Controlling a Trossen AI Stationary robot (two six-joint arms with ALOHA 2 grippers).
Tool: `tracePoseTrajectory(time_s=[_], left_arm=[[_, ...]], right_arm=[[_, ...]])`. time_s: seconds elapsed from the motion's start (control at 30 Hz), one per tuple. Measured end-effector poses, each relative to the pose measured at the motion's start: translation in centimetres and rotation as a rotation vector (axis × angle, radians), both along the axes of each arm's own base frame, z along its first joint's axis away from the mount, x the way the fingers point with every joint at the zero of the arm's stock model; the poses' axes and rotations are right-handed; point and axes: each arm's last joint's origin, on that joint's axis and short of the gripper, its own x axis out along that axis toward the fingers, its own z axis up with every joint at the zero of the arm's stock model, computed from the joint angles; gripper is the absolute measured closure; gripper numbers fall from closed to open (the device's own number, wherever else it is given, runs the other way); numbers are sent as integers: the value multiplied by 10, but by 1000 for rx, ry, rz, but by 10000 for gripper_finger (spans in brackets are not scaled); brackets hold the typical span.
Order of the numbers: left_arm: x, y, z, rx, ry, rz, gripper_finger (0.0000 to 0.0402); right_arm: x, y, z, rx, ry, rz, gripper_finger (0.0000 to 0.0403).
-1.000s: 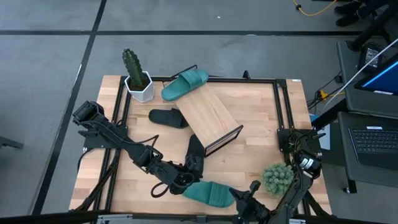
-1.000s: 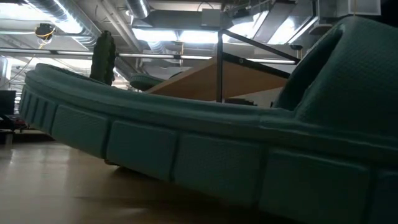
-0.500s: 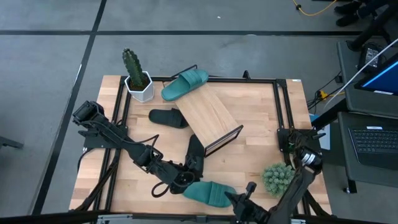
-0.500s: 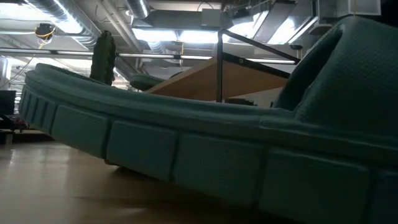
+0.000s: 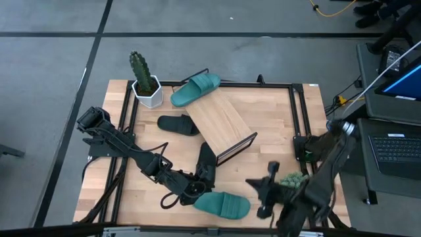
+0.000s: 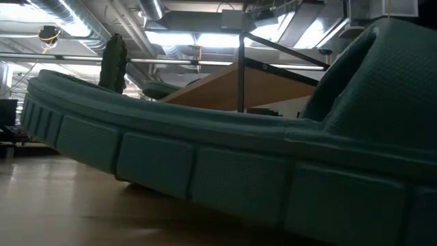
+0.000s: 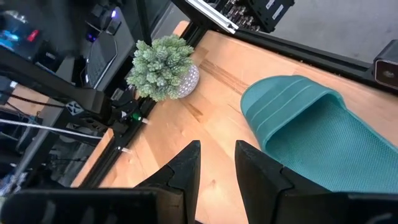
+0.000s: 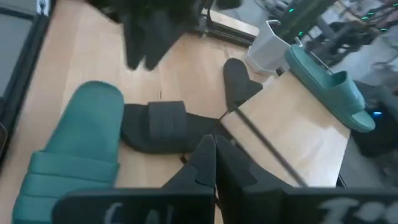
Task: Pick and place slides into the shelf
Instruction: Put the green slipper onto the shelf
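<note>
The shelf (image 5: pixel 220 125) is a slanted wooden plank in a black frame at the table's middle. One teal slide (image 5: pixel 195 89) lies across the shelf's far end. A black slide (image 5: pixel 179 124) lies flat on the table left of the shelf. A second black slide (image 5: pixel 205 163) lies by the shelf's near end. The other teal slide (image 5: pixel 222 205) lies sole down near the table's front edge. My left gripper (image 7: pixel 216 168) stands open just left of this teal slide (image 7: pixel 317 140), with bare table between its fingers. My right gripper (image 8: pixel 215 155) is shut and raised right of it (image 5: pixel 253 182).
A cactus in a white pot (image 5: pixel 145 82) stands at the far left corner. A small green plant in a pot (image 5: pixel 294 186) sits near the right front corner, under my right arm. Black frame rails (image 5: pixel 299 112) run along the table's edges.
My right gripper has risen from the table's near edge, beside the near teal slide's toe, and swung toward the far edge and the right, turning as it went. It stays shut. My left arm and the slides keep still.
</note>
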Motion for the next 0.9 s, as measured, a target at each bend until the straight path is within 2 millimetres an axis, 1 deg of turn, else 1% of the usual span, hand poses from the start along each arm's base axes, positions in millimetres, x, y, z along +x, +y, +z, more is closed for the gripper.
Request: tracePoseTrajectory(time_s=[0.07,0.13,0.23,0.33,0.47,0.53,0.63,0.67,0.77,0.83,0.9], left_arm=[[0,0,0,-2,0,2,310],[0,0,0,-1,0,2,310],[0,1,0,-1,0,4,310],[1,2,0,6,-1,6,310],[6,11,-1,1,7,29,310],[13,16,-6,-19,25,9,310],[23,18,-19,-10,37,-8,310],[28,18,-23,17,27,-13,310],[35,14,-41,176,25,-14,310],[36,9,-50,264,19,-23,310],[38,2,-55,307,-6,-53,310]], right_arm=[[-6,-16,4,30,-24,33,403],[-14,-28,0,76,-73,76,403],[-25,-41,-16,138,-163,178,403],[-35,-52,-35,163,-248,260,403],[-45,-65,-58,172,-307,292,403],[-48,-68,-70,179,-319,294,403],[-50,-71,-85,200,-336,290,403],[-51,-71,-89,214,-336,287,403],[-54,-72,-99,236,-330,283,402],[-55,-73,-101,246,-329,277,402],[-56,-72,-101,250,-334,279,402]])
